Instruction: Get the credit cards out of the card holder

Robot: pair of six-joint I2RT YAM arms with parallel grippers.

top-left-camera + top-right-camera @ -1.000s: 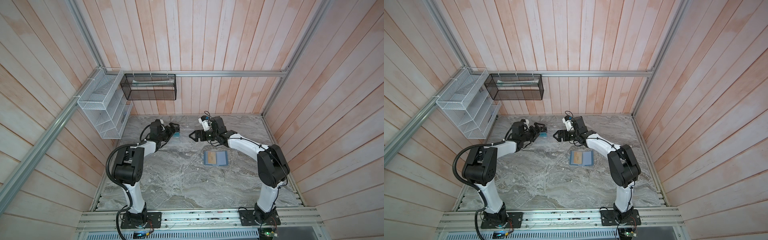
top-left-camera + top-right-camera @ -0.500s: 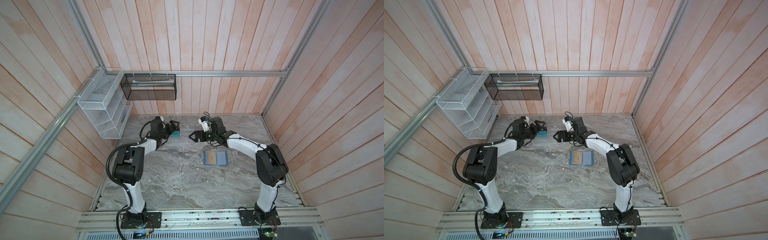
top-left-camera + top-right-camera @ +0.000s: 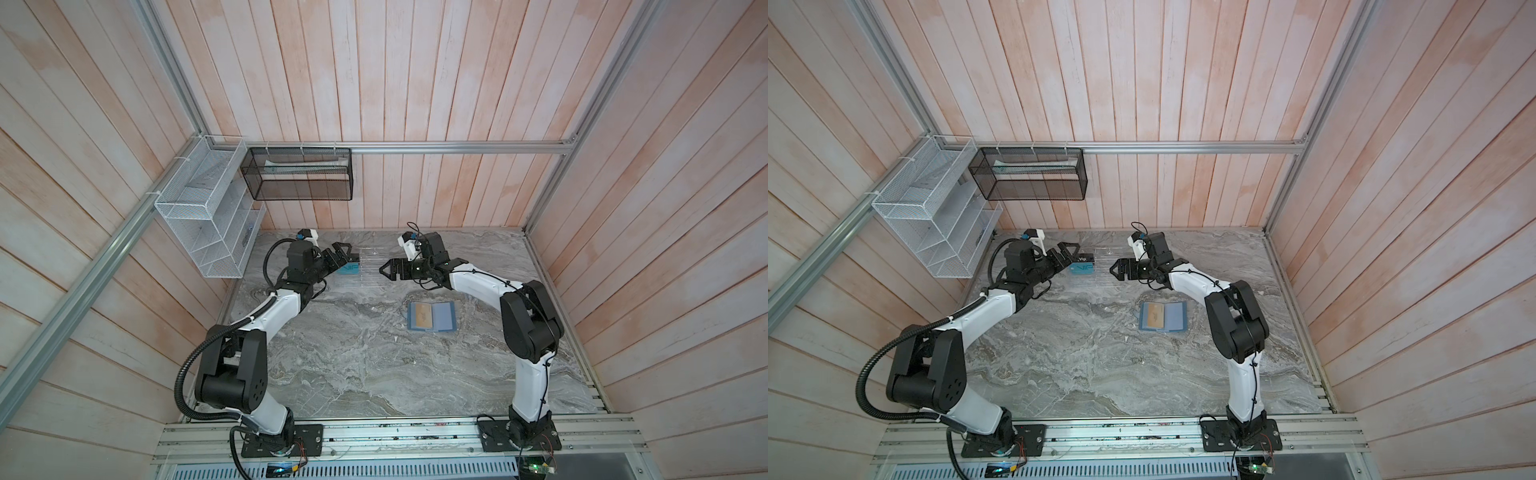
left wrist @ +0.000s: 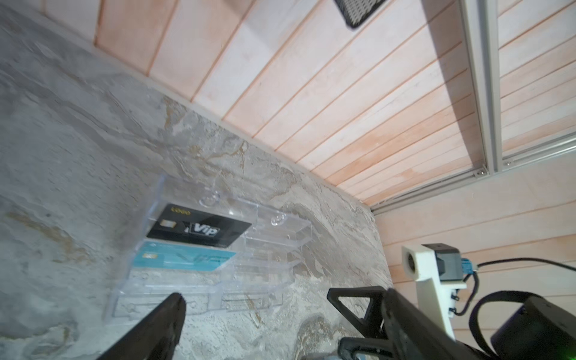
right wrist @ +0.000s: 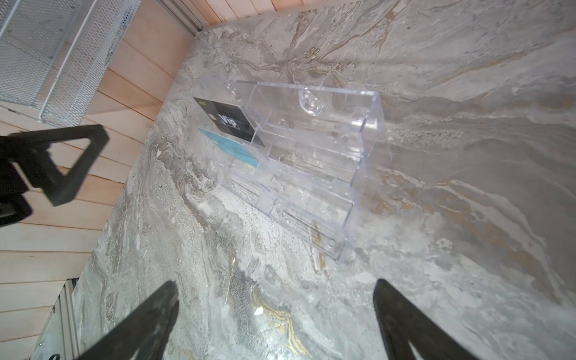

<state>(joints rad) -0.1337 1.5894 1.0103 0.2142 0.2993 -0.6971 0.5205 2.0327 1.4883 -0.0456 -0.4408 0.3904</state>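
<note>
The slate-blue card holder (image 3: pixel 441 316) (image 3: pixel 1174 316) lies open and flat on the marble, right of the middle. A gold-yellow credit card (image 3: pixel 420 316) (image 3: pixel 1153 316) sits in its left half. A teal credit card (image 3: pixel 348 269) (image 3: pixel 1081 270) (image 4: pixel 184 260) (image 5: pixel 230 146) stands in a clear rack farther back. My left gripper (image 3: pixel 343 255) (image 3: pixel 1069 251) (image 4: pixel 280 327) hovers open at the rack's left end, by the teal card. My right gripper (image 3: pixel 388 270) (image 3: pixel 1116 270) (image 5: pixel 274 311) is open and empty at the rack's right end, facing the left one.
The clear acrylic slotted rack (image 3: pixel 372 272) (image 4: pixel 274 246) (image 5: pixel 311 162) also holds a black "Vip" card (image 3: pixel 1084 258) (image 4: pixel 199 229) (image 5: pixel 230 121) above the teal one. A white wire shelf (image 3: pixel 208 216) and a black mesh basket (image 3: pixel 299 174) hang on the back-left walls.
My left gripper has risen and moved a little to the left. Both grippers stay open beside the rack, and the right arm has shifted very slightly to the left.
</note>
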